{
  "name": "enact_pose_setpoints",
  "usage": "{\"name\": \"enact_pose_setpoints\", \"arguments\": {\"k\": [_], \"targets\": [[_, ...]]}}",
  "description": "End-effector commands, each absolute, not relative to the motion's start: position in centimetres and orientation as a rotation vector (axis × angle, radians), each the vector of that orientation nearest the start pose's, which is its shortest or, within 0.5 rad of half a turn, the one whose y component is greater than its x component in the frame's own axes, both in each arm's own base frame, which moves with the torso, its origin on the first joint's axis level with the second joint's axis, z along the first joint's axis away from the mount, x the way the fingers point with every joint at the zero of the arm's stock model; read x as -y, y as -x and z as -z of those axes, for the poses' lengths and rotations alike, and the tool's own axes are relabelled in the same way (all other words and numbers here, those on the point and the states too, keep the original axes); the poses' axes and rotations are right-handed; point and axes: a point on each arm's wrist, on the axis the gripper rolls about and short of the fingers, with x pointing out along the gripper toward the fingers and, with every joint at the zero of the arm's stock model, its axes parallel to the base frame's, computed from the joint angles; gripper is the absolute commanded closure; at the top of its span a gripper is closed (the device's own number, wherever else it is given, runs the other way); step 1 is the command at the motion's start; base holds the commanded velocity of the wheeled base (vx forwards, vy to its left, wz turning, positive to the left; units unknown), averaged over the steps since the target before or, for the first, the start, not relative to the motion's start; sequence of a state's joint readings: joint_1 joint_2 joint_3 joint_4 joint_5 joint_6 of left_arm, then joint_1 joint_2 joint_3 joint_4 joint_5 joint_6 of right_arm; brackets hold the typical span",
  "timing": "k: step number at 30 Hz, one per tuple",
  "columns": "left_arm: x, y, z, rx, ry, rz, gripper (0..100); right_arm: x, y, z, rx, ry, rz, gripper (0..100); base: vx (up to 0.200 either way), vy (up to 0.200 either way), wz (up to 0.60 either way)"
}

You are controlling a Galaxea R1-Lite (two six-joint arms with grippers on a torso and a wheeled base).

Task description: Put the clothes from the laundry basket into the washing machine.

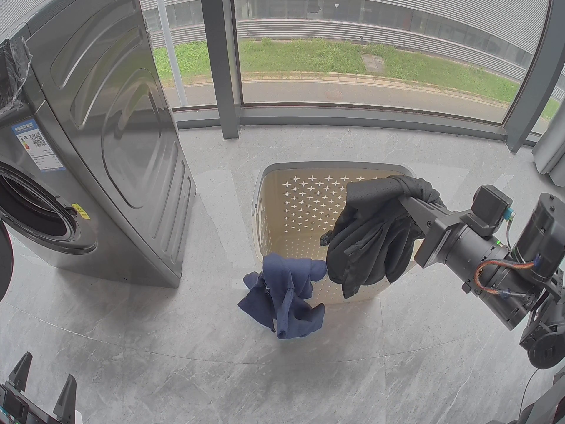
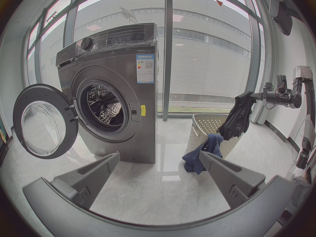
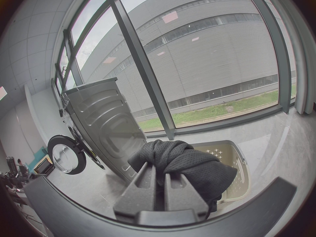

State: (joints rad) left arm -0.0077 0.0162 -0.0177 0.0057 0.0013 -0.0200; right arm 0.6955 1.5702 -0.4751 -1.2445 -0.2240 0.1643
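Extended right end effector (image 1: 406, 202) clamps black garment (image 1: 371, 242) above laundry basket (image 1: 294, 207).

Head view: high up, angled forward and down at the floor (image 1: 235, 372). Washing machine (image 1: 118, 136) left, laundry basket (image 1: 306, 204) centre, window (image 1: 365, 42) far. Left wrist view: raised well above the floor, just behind left hand (image 2: 158, 154), facing the machine's open front, basket to its right. Right wrist view: raised, tight behind right hand (image 3: 160, 173) gripping black garment (image 3: 187, 162), facing the window. All three share machine and basket.
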Motion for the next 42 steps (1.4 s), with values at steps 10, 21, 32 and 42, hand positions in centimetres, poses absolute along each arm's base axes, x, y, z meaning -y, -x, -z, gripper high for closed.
{"name": "enact_pose_setpoints", "arguments": {"k": [10,21,32,42], "targets": [[-0.02,2.21,-7.55,-0.015,0.023,0.006,0,-15.53,-18.43,-19.68,0.104,-0.236,-0.507,100,-0.120,0.000,0.00],[-0.02,2.22,-7.55,-0.014,0.029,0.003,0,-15.60,-18.45,-19.61,0.101,-0.235,-0.507,100,0.000,0.036,0.00],[-0.02,2.23,-7.54,-0.012,0.031,0.001,0,-15.70,-18.40,-19.83,0.114,-0.242,-0.513,100,0.000,0.200,0.00],[-0.02,2.23,-7.54,-0.012,0.028,0.001,0,-15.72,-18.42,-20.07,0.125,-0.248,-0.513,100,0.000,0.200,0.00]]}}
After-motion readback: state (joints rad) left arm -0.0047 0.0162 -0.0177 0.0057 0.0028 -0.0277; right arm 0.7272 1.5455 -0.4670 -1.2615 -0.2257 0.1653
